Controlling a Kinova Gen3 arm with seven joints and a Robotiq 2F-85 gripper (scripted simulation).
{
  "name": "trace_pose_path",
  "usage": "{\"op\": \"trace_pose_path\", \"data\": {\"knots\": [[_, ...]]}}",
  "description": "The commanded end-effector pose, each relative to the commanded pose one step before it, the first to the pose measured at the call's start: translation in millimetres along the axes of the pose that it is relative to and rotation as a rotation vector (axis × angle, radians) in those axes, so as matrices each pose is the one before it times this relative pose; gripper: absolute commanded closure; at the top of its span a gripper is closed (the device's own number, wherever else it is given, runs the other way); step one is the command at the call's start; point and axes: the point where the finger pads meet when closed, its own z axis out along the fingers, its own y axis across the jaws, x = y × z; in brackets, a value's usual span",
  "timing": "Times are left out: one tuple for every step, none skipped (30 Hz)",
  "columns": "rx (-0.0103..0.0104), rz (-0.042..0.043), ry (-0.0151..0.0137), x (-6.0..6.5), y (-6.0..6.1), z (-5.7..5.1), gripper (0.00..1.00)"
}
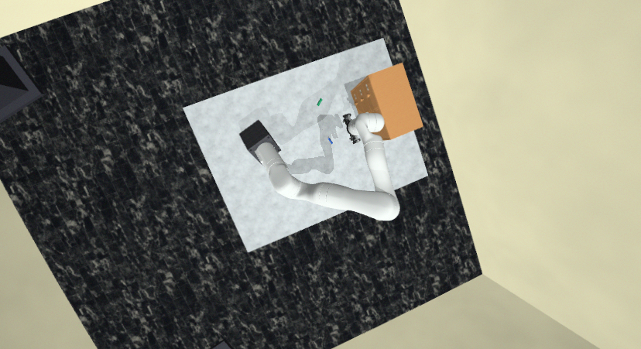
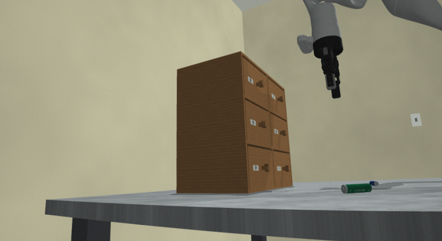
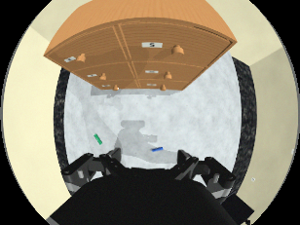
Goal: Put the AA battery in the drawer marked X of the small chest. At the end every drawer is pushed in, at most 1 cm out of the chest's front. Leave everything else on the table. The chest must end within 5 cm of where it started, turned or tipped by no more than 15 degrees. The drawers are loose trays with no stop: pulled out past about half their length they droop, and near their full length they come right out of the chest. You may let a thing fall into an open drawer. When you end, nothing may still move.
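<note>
White labels on the chest (image 1: 396,102) (image 2: 213,124) (image 3: 141,53) are mostly too small to read.

Arm (image 1: 345,199) (image 2: 326,20): smooth, white in top view, grayish in exterior; rounded tubular segments, bulging elbow-like joints, thin dotted seam rings around some links. Dark blocky base (image 1: 256,131). Small rounded gray bump on the side of the last link. End effector (image 1: 351,128) (image 2: 333,90) (image 3: 149,156): black round collar, two black jointed fingers, lighter gray bits on the linkages (small markings, if any, too tiny to read). Broad matte black housing in wrist view.
</note>
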Motion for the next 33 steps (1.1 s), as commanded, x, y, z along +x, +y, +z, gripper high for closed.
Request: {"op": "trace_pose_path", "data": {"knots": [[0.00088,-0.00007,0.00154,0.32,-0.31,-0.67,0.0],[0.0,0.0,0.0,0.0,0.0,0.0,0.0],[0.0,0.0,0.0,0.0,0.0,0.0,0.0],[0.0,0.0,0.0,0.0,0.0,0.0,0.0],[0.0,0.0,0.0,0.0,0.0,0.0,0.0],[0.0,0.0,0.0,0.0,0.0,0.0,0.0],[0.0,0.0,0.0,0.0,0.0,0.0,0.0],[0.0,0.0,0.0,0.0,0.0,0.0,0.0],[0.0,0.0,0.0,0.0,0.0,0.0,0.0],[0.0,0.0,0.0,0.0,-0.06,0.0,0.0],[0.00001,0.0,0.0,0.02,-0.37,0.0,0.0],[0.00001,0.0,0.0,0.04,-0.94,0.0,0.0],[0.00001,0.0,0.0,0.07,-1.7,0.0,0.0],[0.0,0.0,0.0,0.1,-2.61,0.0,0.0],[-0.00003,0.0,0.00001,0.11,-3.59,0.0,0.0],[0.00003,0.0,-0.00001,0.19,-4.62,0.0,0.0],[-0.00003,0.0,0.0,0.18,-5.64,0.0,0.0],[0.0,0.0,0.0,0.0,0.0,0.0,0.0],[0.0,0.0,0.0,0.0,0.0,0.0,0.0],[0.00002,0.0,0.0,0.26,-6.62,0.0,0.0],[0.00001,0.0,0.0,0.28,-7.53,0.0,0.0],[0.0,0.0,0.0,0.3,-8.34,0.0,0.0],[0.0,0.0,0.0,0.33,-9.03,0.0,0.0],[0.0,0.0,0.0,0.35,-9.58,0.0,0.0],[0.0,0.0,0.0,0.36,-9.96,0.0,0.0],[0.0,0.0,0.0,0.37,-10.18,0.0,0.0],[0.0,0.0,0.0,0.37,-10.21,0.0,0.0],[0.0,0.0,0.0,0.36,-10.06,0.0,0.0],[0.0,0.0,0.0,0.35,-9.73,0.0,0.0],[0.0,0.0,0.0,0.34,-9.23,0.0,0.0],[0.0,0.0,0.0,0.31,-8.54,0.0,0.0],[0.0,0.0,0.0,0.27,-7.6,0.0,0.0],[-0.00002,0.0,0.0,0.22,-6.56,0.01,0.0]]}}
